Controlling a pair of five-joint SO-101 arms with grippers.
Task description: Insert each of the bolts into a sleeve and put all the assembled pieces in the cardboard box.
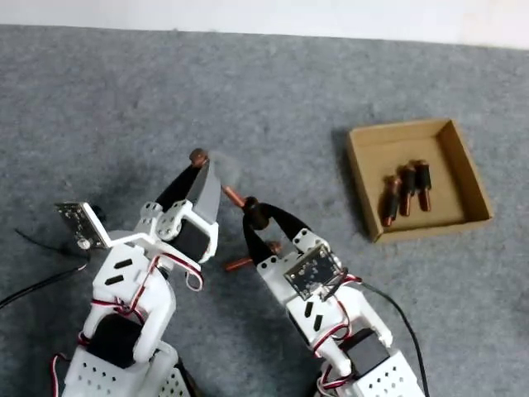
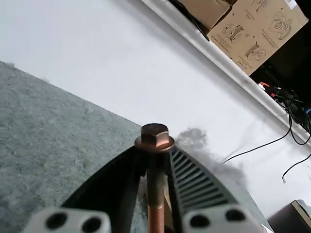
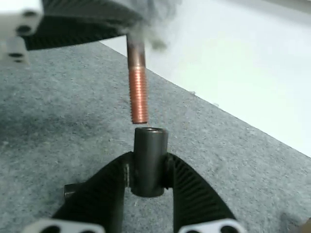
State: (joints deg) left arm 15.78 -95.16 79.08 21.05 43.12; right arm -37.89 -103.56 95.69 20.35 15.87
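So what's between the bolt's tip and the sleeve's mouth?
Nothing: the right wrist view shows a bare gap between the threaded tip of the bolt and the mouth of the sleeve.

The threaded end of the bolt (image 2: pixel 154 204) ran off the picture's edge in the left wrist view, its shank half covered by the left claw (image 2: pixel 154 160). In the right wrist view its head sat hidden behind that blurred claw, and the lower end of the sleeve (image 3: pixel 150 141) was in plain view between the fingers of the right claw (image 3: pixel 149 162). From above, a second bolt (image 1: pixel 238 265) lay partly under the right arm. The pieces (image 1: pixel 406 190) in the box (image 1: pixel 376 157) were three bolts, each with a dark sleeve on.
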